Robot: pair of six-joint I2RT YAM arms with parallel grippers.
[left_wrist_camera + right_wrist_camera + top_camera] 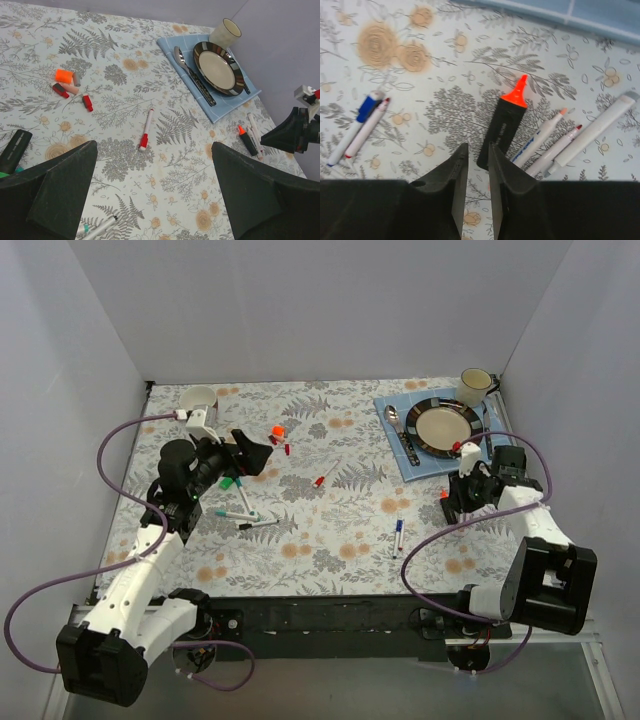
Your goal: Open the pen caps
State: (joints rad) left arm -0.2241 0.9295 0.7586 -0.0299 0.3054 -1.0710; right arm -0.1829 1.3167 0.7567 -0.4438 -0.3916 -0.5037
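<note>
Nearest us, the right gripper (pixel 475 165) hangs with fingers drawn narrow and empty, just short of the black orange-tipped highlighter (pixel 505 122), already uncapped beside bare white pens (pixel 555 142). The left gripper (pixel 155 190) is spread wide, holding nothing. Beyond it lies a red-capped white pen (pixel 146 129): light, stiff and slick, we judge, best pinched mid-barrel while the cap is pulled. Farther off sit loose red and orange caps (pixel 64 76).

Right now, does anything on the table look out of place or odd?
Nothing is spilled or broken. Loose caps lie scattered at the far left, away from the pens. Beside the placemat, an uncapped black marker lies with its orange tip bare, next to three thin uncapped pens.
</note>
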